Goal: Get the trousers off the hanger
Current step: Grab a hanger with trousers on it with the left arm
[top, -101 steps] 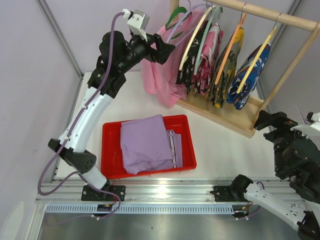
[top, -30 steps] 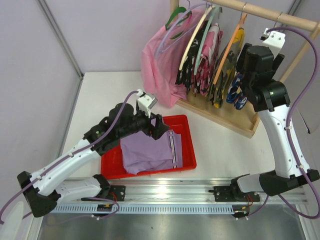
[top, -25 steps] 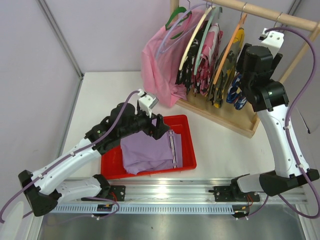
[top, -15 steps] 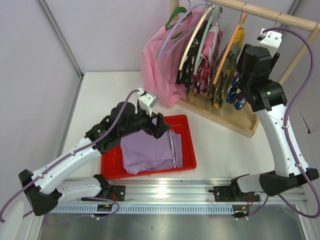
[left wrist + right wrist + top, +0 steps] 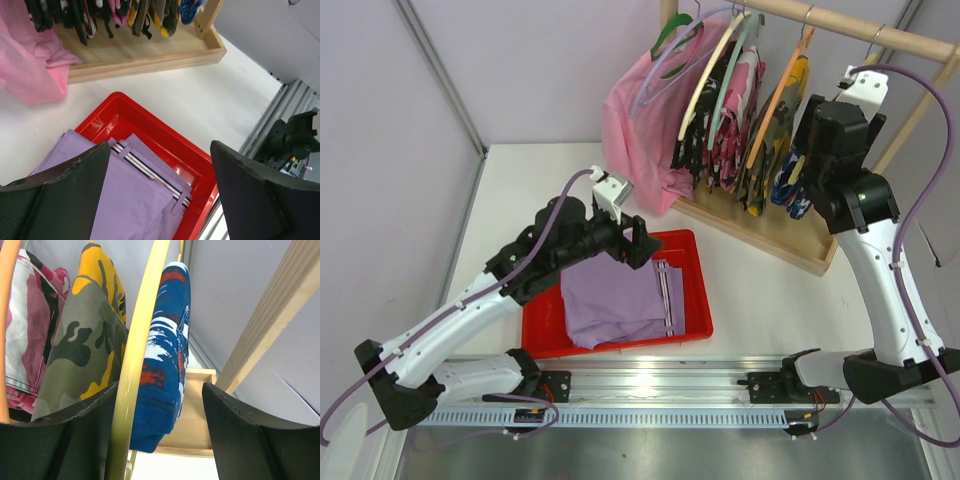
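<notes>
so, left side first: the left gripper [image 5: 640,245] hovers over the red tray [image 5: 535,300], jaws wide apart, nothing held and nothing touched. in the left wrist view its fingers [image 5: 75,175] frame the lavender trousers [image 5: 125,200], which lie folded inside the tray, waistband toward the right rim. that pair looks done.

next, the wooden rack [image 5: 760,235]: pink shirt [image 5: 635,130] at its left end, then the black speckled trousers [image 5: 700,130], draped on a hanger and not yet removed. that's the remaining work, i'd say.

far right, the right gripper [image 5: 160,387] is up at the rack, jaws apart, bracketing the yellow hanger [image 5: 140,340] and the blue-red-white garment [image 5: 167,340]. the hanger runs close along one finger; can't tell if it touches. nothing clamped.

step in hand, as i read it: reaching in for the second pair. the right gripper seems lined up on the yellow hanger, so the next move likely calls for the left one going up to the speckled cloth, pinching its lower edge and pulling it down off the hanger.
</notes>
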You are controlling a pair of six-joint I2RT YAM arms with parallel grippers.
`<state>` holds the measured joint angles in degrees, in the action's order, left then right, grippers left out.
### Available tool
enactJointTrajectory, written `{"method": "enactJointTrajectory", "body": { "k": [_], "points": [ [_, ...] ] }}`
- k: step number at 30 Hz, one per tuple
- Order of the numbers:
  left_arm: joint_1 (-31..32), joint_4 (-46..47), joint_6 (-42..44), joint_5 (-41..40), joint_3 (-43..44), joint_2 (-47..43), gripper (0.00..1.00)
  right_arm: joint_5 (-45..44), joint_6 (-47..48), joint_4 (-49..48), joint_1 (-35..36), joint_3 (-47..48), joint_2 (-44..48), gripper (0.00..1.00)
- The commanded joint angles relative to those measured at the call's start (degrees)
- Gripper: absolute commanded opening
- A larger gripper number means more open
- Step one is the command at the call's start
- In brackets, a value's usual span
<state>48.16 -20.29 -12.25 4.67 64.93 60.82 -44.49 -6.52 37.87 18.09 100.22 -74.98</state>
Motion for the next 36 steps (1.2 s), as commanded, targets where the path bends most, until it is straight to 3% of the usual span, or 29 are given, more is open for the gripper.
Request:
{"method": "enactJointTrajectory", "body": {
  "k": [1, 15, 26, 32, 36],
  "points": [
    [0.3, 2.7, -1.1, 0.3, 4.0, 0.9, 0.87, 0.5, 0.3, -1.0, -0.2, 0.5, 3.3, 0.72],
    [1.0, 5.4, -0.7, 1.7, 18.0, 10.0, 0.87, 5.2, -0.5, 3.6, -0.2, -1.3, 8.8, 0.74],
    [1.6, 2.9, 0.9, -12.5, 36.5, 23.7, 0.86, 11.6, -0.1, 3.5, -0.2, -4.9, 14.2, 0.73],
    [1.7, -2.2, 5.7, -16.7, 51.5, 33.4, 0.72, 12.4, 1.0, 2.7, -0.1, -8.7, 17.8, 0.73],
    [1.7, -4.3, 7.9, -21.5, 61.6, 39.0, 0.67, 13.0, 1.4, 3.3, -0.2, -9.9, 18.8, 0.72]
  ]
}}
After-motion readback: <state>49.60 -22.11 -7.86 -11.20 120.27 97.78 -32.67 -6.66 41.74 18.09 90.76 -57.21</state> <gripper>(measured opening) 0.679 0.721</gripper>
